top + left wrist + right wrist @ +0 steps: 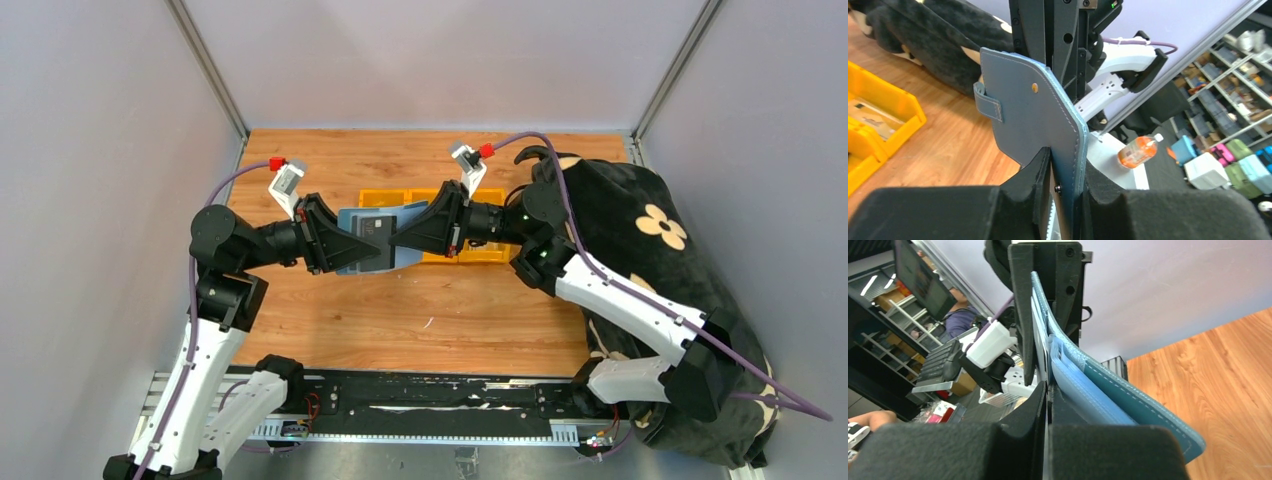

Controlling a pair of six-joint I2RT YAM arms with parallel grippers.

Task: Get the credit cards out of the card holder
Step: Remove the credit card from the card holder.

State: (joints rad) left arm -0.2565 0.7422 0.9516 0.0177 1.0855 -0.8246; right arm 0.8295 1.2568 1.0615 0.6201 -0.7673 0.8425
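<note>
Slate-blue stitched holder (1033, 115), item one: raised off the worktop (430, 320) and stood on edge, its lower end clenched between the left jaws. Its strap tab (988, 102) sits up and left of those jaws.

Item two, cards: tucked in the pockets. A dark card (376, 224) shows from above between the two sets of jaws. A pale card (1040, 340) runs into the right jaws, which look pinched shut on its edge (the holder's flap bows away just right of them).

Progress: early. Holder opened and braced; no card seen free; all are yet to be drawn out. Yellow bins (490, 252) lie beyond.
</note>
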